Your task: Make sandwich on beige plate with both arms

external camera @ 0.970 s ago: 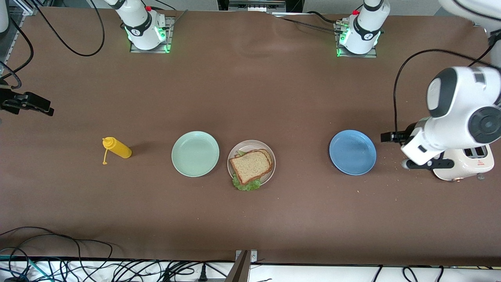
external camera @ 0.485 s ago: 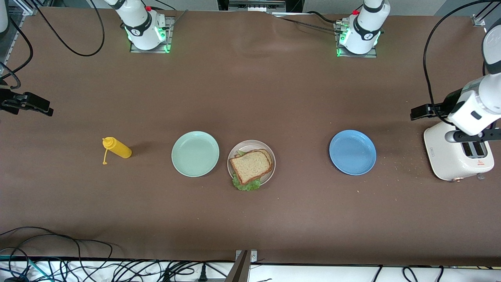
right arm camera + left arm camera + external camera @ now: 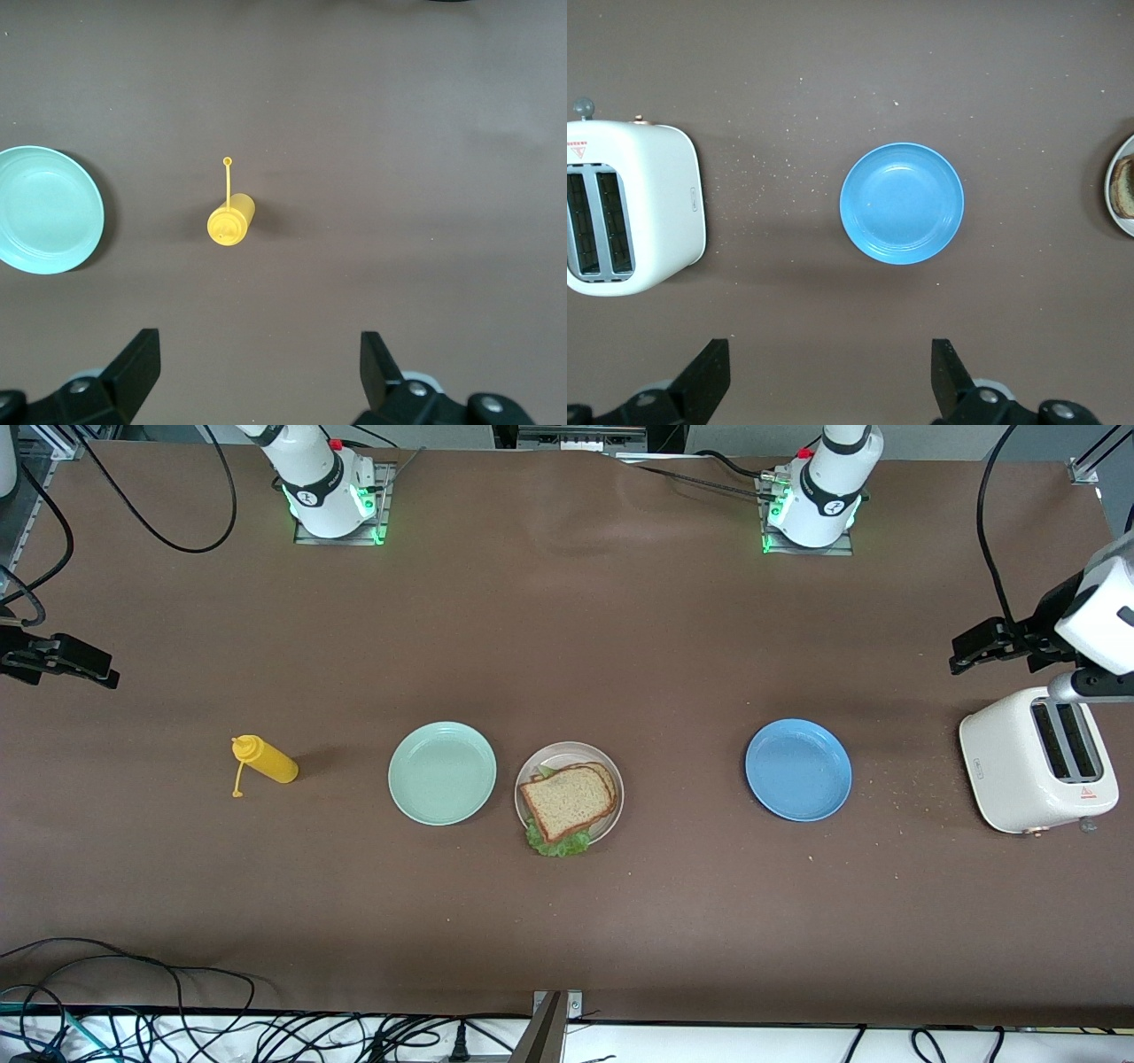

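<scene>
I see the sandwich (image 3: 568, 801) assembled on the beige plate (image 3: 613, 783): two pale slices with brown crusts, stacked slightly askew, with ruffled green lettuce spilling over the rim on the side nearer the front camera. The plate sits mid-counter just beside the mint-green plate (image 3: 442, 772), with the blue plate (image 3: 798, 770) well apart toward the left arm's end. Only my left wrist view shows the toaster (image 3: 629, 207) slots straight down, and crumbs scattered between toaster and blue plate. My right wrist view looks straight down on the yellow squeeze bottle (image 3: 231, 220). The left end effector (image 3: 830, 381) hangs wide and empty at its end of the counter; the right end effector (image 3: 257, 376), also wide and empty, hangs at its own end.
</scene>
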You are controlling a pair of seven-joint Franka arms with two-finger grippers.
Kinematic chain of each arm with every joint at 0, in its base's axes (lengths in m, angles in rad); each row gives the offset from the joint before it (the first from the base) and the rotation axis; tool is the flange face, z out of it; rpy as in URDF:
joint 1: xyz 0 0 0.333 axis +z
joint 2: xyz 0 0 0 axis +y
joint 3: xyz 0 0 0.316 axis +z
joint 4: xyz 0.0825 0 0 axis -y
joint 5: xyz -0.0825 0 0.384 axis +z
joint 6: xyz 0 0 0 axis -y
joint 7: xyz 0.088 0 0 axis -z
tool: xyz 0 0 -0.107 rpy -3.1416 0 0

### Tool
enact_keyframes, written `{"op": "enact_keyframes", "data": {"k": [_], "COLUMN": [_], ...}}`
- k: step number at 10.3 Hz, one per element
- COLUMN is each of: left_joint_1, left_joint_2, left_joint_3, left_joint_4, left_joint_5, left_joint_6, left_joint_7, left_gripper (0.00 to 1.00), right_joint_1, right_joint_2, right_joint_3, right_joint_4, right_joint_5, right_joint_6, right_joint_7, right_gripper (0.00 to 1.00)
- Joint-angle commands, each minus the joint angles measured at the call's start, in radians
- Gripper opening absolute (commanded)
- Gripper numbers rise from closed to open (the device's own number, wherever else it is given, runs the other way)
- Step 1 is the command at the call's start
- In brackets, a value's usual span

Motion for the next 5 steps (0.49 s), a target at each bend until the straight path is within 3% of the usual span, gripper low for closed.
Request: {"op": "enact_keyframes", "data": {"k": [1,5], "left_joint_1": [0.016,0.034], "left_joint_2": [0.010,0.018], "left_joint_3": [-0.012,-0.009], "left_joint_4": [0.006,0.060], "left_joint_5": [0.028,0.029], "left_joint_6": [-0.022,-0.028], "left_joint_7": [0.023,0.021], "left_gripper": [1.00,1.00], "right_joint_1": [0.002,0.002], "right_joint_2": [0.012,0.012], "right_joint_3": [-0.001,-0.001], "right_joint_4": [0.028,0.028], "right_joint_5": [-0.006,-0.006], "right_joint_6": [-0.008,-0.008], "right_joint_7": [-0.006,-0.009], "right_gripper": [1.00,1.00]}}
